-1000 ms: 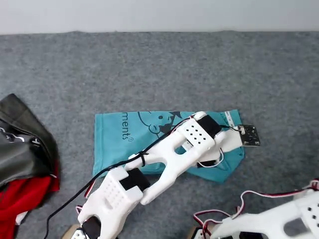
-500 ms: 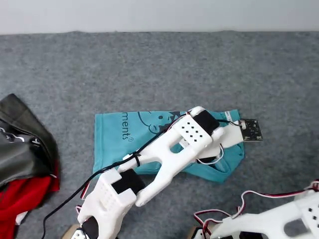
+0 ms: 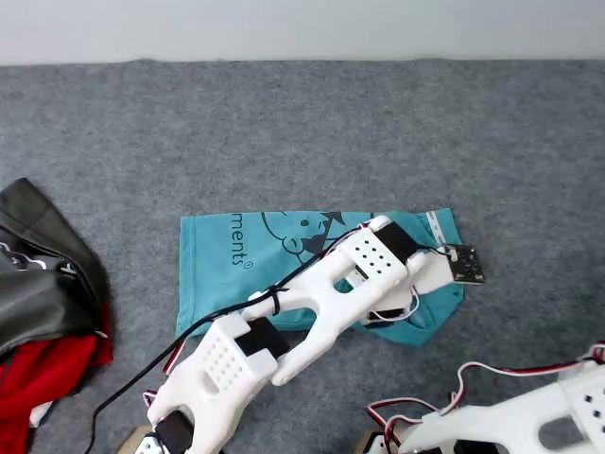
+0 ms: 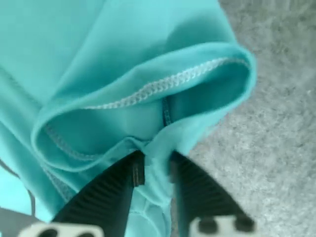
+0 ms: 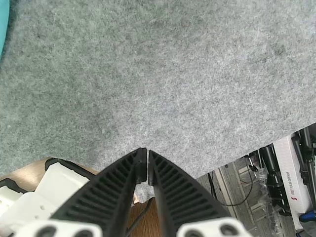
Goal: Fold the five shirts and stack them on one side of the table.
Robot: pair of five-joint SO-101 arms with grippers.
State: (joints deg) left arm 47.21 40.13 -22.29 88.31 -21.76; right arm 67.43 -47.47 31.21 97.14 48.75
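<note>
High view shows the grey table [image 3: 312, 132] with one teal shirt [image 3: 213, 284] lying near its middle as a rough oblong, its long axis running side to side across the picture. A pile [image 3: 43, 303] of dark and red clothes sits well apart at the left edge, crumpled, so most of the task looks undone. The left arm [image 3: 321, 293] lies diagonally over the shirt, its wrist above the shirt's right-hand end. The right arm [image 3: 510, 426] sits low at the near right corner, off the cloth.

In the left wrist view the left pincer [image 4: 154, 165] is clamped on a bunched fold of the shirt just under a looped hem [image 4: 163, 84], and cloth fills the narrow gap between its fingers. The right pincer [image 5: 147, 163] has its fingers pressed together on nothing, over bare felt by the table's edge.

As I judge it, the next move turns on this: most of the shirt lies toward the pile side of the left pincer, along the long axis. Carrying the held end that way would lay it over the rest. The left arm is the nearer by far.
</note>
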